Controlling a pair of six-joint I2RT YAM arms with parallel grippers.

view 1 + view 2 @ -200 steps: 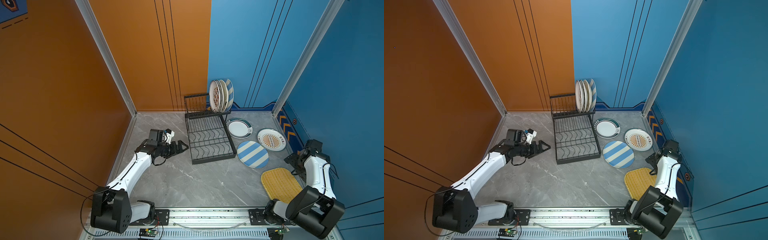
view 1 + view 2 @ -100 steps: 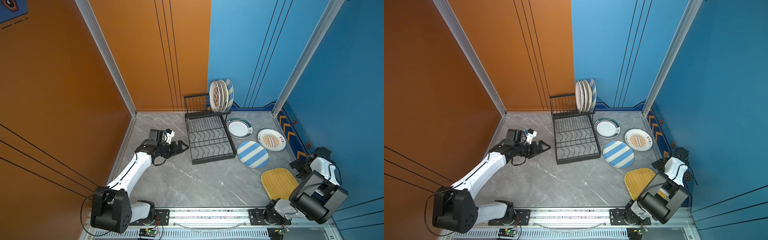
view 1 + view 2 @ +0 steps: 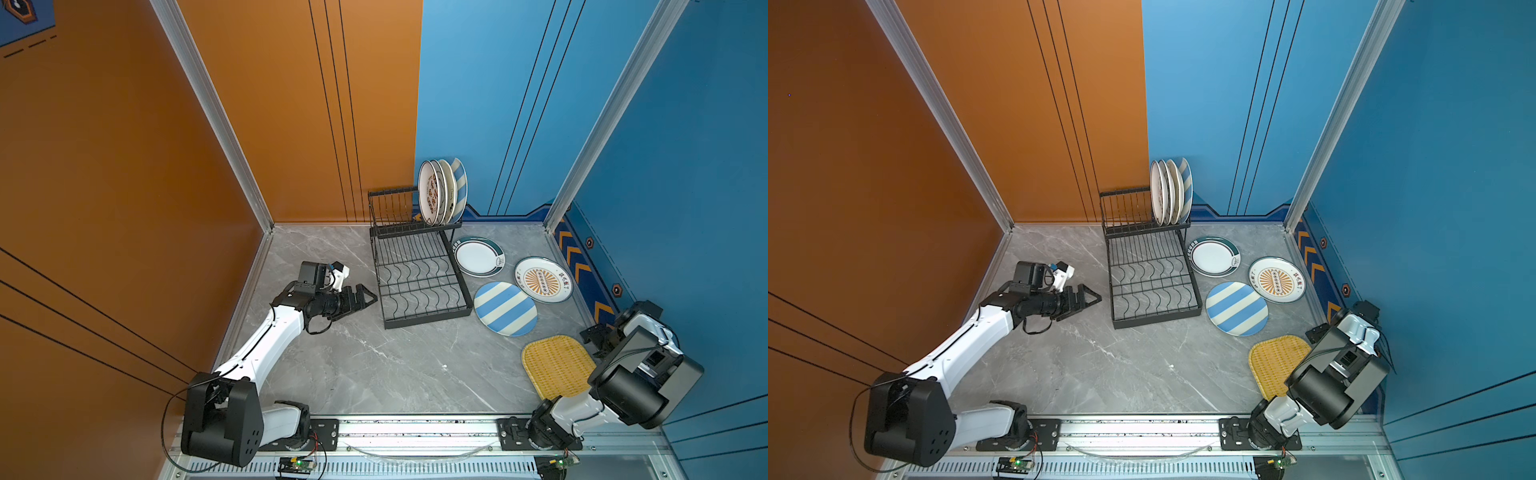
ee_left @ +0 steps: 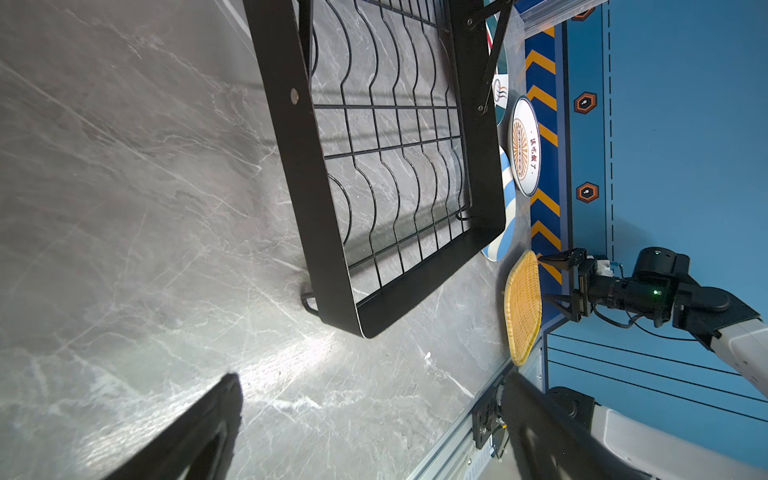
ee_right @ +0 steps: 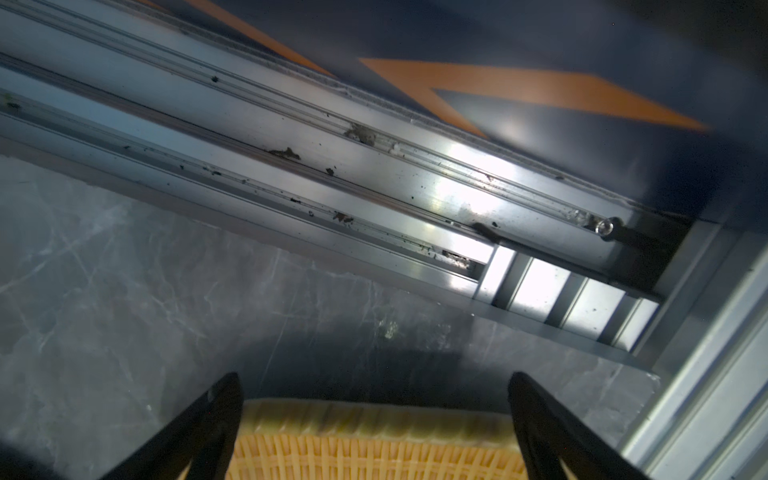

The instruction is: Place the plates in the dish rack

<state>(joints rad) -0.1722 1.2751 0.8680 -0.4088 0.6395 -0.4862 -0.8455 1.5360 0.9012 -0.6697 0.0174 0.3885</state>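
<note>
Plates (image 3: 432,193) upright in black wire rack (image 3: 428,318)

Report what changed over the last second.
The right arm folded back toward its base, bringing the open right pincer down to the yellow woven plate's edge; nothing gripped. The left pincer, dish rack and other plates stayed put.
</note>
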